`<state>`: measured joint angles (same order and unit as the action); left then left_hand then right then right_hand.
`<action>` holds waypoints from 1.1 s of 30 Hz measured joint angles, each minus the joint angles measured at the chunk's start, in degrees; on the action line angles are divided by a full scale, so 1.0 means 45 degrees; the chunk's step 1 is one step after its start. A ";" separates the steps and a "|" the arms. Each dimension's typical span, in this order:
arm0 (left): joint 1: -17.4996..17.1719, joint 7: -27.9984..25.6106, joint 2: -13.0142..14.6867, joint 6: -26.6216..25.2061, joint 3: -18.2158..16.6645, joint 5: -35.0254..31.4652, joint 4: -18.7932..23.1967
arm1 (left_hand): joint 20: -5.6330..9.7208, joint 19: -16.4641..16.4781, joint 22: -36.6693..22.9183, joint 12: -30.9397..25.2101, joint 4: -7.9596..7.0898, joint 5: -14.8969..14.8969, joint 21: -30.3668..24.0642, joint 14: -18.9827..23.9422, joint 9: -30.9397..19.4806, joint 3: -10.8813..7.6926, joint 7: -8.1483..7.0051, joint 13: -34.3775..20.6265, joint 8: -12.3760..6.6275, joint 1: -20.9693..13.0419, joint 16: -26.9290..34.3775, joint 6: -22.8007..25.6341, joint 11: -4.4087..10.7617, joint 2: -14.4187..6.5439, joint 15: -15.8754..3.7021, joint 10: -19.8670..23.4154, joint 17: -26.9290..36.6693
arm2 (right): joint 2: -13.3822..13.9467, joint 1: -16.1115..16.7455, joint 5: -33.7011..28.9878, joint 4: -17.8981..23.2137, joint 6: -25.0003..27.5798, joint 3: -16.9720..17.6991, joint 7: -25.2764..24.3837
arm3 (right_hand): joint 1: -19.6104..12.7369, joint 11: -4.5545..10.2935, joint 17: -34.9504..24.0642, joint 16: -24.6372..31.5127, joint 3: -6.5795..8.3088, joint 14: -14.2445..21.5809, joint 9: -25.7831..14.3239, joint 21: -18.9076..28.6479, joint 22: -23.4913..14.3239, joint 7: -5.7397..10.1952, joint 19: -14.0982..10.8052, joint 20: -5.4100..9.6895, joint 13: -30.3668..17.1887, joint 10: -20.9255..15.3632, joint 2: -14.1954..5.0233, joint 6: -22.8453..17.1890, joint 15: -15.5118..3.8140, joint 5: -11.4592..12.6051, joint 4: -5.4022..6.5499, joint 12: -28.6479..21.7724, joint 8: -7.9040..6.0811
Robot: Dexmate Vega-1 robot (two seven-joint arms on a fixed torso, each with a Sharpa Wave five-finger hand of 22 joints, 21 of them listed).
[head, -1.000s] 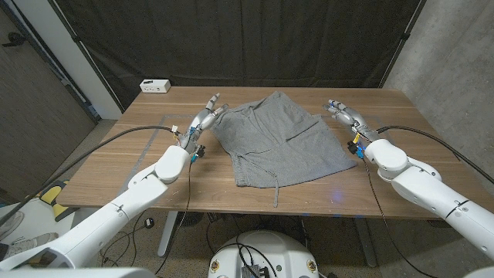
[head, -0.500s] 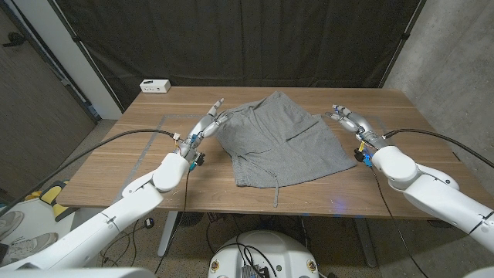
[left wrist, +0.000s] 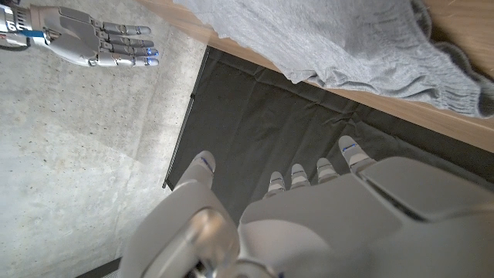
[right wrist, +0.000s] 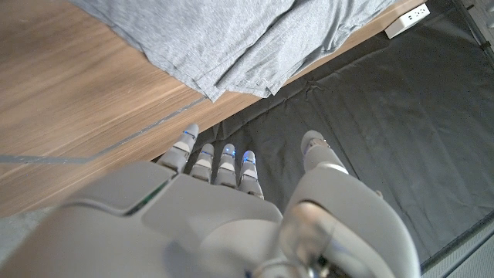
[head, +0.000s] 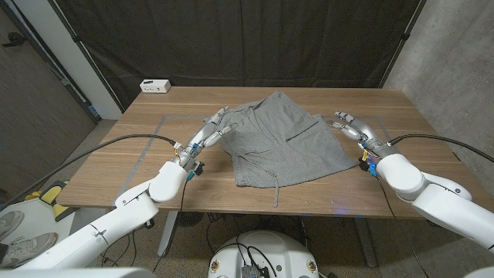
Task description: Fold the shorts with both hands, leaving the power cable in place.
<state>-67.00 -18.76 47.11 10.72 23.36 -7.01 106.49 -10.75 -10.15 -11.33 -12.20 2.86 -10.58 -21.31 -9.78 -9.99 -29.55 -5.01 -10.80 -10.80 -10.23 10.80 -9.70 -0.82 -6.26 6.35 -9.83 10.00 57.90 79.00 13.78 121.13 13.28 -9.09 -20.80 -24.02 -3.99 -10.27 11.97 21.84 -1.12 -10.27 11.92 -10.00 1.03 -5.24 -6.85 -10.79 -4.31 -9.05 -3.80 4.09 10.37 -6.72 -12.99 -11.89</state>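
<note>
Grey shorts (head: 282, 140) lie spread on the table (head: 116, 166); left hand (head: 210, 130) and right hand (head: 351, 125) hold nothing, fingers spread.

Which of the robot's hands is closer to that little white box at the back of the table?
Left. The left hand is nearer the white box; the right hand is far across the shorts.

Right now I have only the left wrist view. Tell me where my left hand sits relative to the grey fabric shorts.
Observer: In the head view, the left hand is at the far-left corner of the grey fabric shorts with its fingers spread. It does not touch the cloth.
Operator: Place the right hand.
Observer: The right hand is open beside the shorts' right edge, apart from the cloth.
Operator: Report the power strip.
Observer: The white power strip lies at the far left corner of the wooden table, well apart from the shorts.
</note>
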 measured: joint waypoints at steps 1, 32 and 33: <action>-0.0061 -0.0005 0.0035 -0.0034 -0.0019 -0.0082 0.0050 | 0.0000 0.0000 -0.0002 0.0000 0.0023 0.0000 0.0030 0.0000 0.0000 0.0023 0.0000 0.0000 0.0000 0.0000 0.0000 0.0000 0.0000 0.0000 0.0000 0.0000 0.0000 | 0.0038 0.0131 -0.0073 0.0134 0.0105 0.0054 -0.0036 | -0.0002 0.0000 0.0000 0.0000 -0.0001 0.0000 0.0000 0.0000 0.0000 0.0047 0.0000 0.0000 0.0000 0.0000 0.0003 -0.0047 0.0000 0.0000 -0.0001 0.0000 0.0000; -0.1205 0.0284 0.0831 -0.0841 -0.0291 -0.1365 0.1198 | 0.0001 0.0000 -0.0061 0.0000 0.0472 0.0052 0.0265 0.0000 0.0000 0.0080 0.0071 0.0002 -0.0001 -0.0361 0.0001 0.0070 0.0005 -0.0058 -0.0001 -0.0001 -0.0001 | -0.0126 0.1866 -0.1579 0.1545 0.2547 0.0569 -0.0816 | -0.0702 0.0140 0.0001 0.0000 0.0323 0.0433 0.0001 0.0000 0.0029 0.0090 -0.0415 -0.0040 0.0001 -0.0460 0.0033 -0.0683 -0.0158 0.0000 -0.0413 0.0000 0.0000; -0.1212 0.0284 0.0840 -0.0841 -0.0291 -0.1365 0.1210 | 0.0001 0.0000 -0.0061 -0.0015 0.0491 0.0052 0.0265 0.0000 0.0001 0.0099 0.0119 0.0002 -0.0001 -0.0426 0.0001 0.0118 0.0082 -0.0046 -0.0001 -0.0015 -0.0001 | -0.0126 0.1866 -0.1607 0.1545 0.2601 0.0569 -0.0840 | -0.0771 0.0185 0.0001 0.0000 0.0323 0.0469 0.0001 0.0000 0.0029 0.0091 -0.0435 -0.0020 0.0001 -0.0504 0.0097 -0.0684 -0.0195 0.0000 -0.0413 0.0000 0.0000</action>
<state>-72.45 -17.48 50.89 6.94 22.06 -13.16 111.93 -10.74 -10.15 -11.60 -12.27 5.07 -10.35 -20.12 -9.78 -9.99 -29.11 -4.48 -10.79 -10.81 -12.14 10.81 -9.17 -0.45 -6.47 6.34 -9.89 10.00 57.34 87.40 6.55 128.08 24.99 -6.53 -24.58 -27.49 -3.16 -10.26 11.97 23.30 0.99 -10.26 11.91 -9.87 1.44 -7.20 -6.94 -10.78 -6.58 -8.61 -6.88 3.22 10.37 -8.58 -12.99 -11.89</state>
